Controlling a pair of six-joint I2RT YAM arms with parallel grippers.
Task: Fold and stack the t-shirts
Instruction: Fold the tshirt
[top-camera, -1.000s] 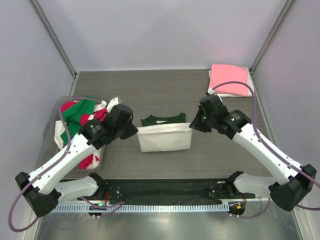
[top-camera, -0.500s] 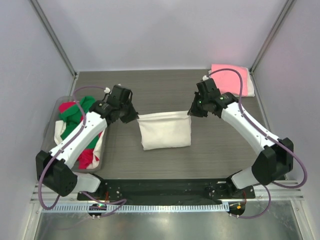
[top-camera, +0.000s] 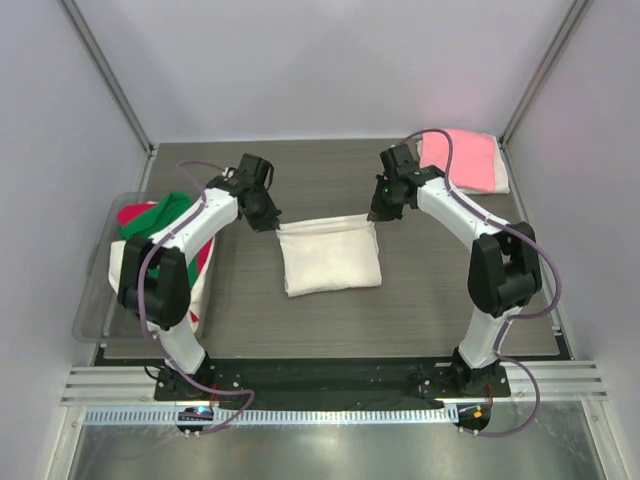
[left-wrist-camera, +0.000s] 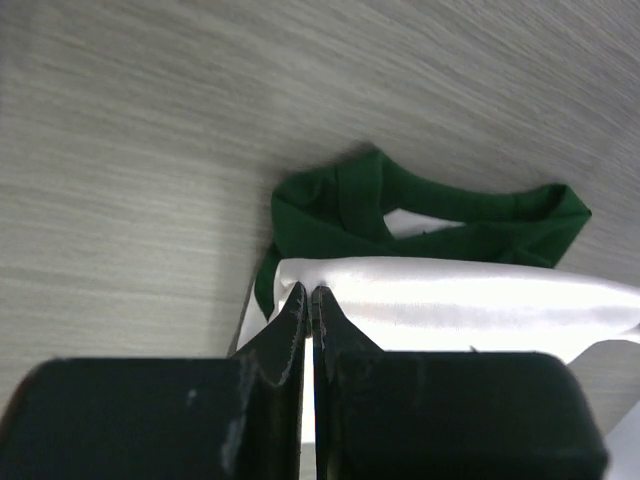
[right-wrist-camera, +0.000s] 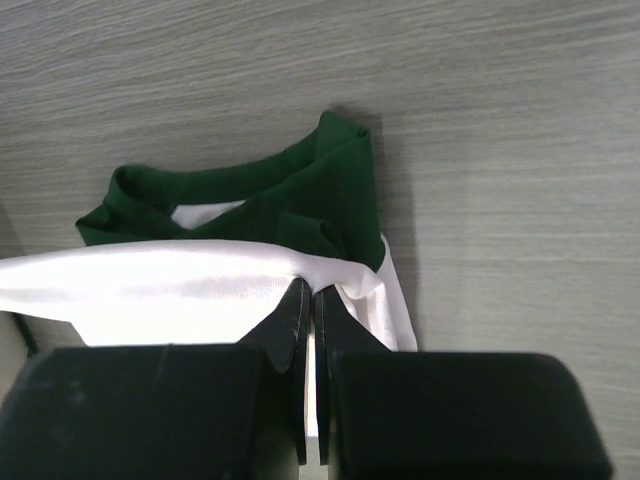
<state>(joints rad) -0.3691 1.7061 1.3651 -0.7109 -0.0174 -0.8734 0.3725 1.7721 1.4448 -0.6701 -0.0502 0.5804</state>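
Note:
The cream-white t-shirt lies folded in the middle of the table. Its dark green collar shows in the left wrist view and in the right wrist view. My left gripper is shut on the shirt's far left corner. My right gripper is shut on the far right corner. Both hold the white edge stretched over the green collar. A folded pink t-shirt lies at the far right. Green, red and white t-shirts sit heaped at the left.
A clear plastic tub at the left edge holds the heap of shirts. Grey walls close in the table on three sides. A black rail runs along the near edge.
Both grippers have carried the white edge away from the bases, folding it over the green collar. The arms are stretched further out.

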